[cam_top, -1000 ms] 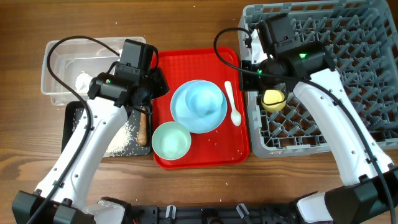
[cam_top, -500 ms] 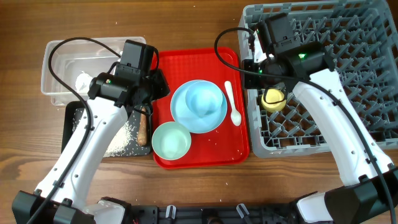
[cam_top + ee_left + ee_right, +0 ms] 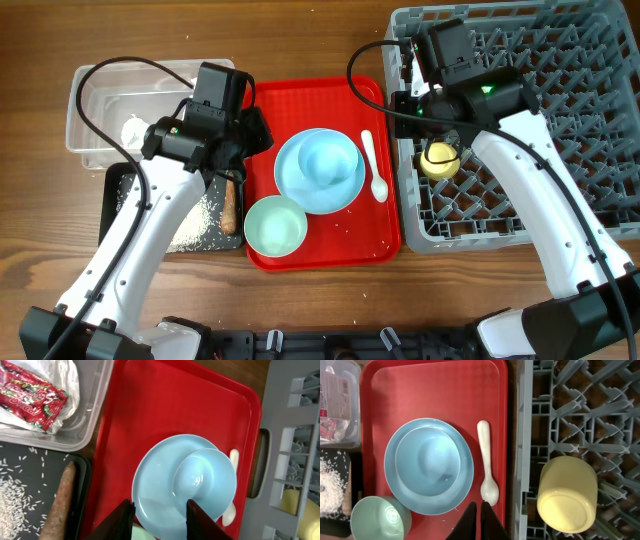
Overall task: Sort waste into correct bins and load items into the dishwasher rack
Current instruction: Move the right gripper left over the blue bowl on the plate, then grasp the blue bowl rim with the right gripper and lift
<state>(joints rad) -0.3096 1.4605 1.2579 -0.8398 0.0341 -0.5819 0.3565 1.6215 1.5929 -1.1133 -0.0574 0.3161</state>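
Left gripper (image 3: 160, 507): my jaws stand apart with nothing between them; I hang over the left side of the red tray (image 3: 300, 110).
Right gripper (image 3: 480, 512): my jaws are pressed together and hold nothing; I hang over the seam between the red tray and the dishwasher rack (image 3: 525, 435).
Light blue plate (image 3: 432, 504): it sits flat in the middle of the red tray.
Light blue cup (image 3: 427, 457): it rests on the plate, inside its rim.
White spoon (image 3: 486, 462): it lies on the red tray just right of the plate, close to my right fingertips.
Pale green bowl (image 3: 275, 227): it sits upright on the tray's front left part, beside the plate.
Yellow cup (image 3: 567, 494): it is in the rack among the pegs near the left wall, its base turned toward my right camera.
Clear tub (image 3: 95, 90): it stands left of the red tray and holds the crumpled tissue (image 3: 133, 130) and the red snack wrapper (image 3: 32, 395).
Black tray (image 3: 30, 460): it lies just in front of the tub, with rice grains (image 3: 15, 500) scattered in it.
Brown stick (image 3: 60, 505): it lies along the black tray's right edge.
Dark food bits: I cannot make them out.
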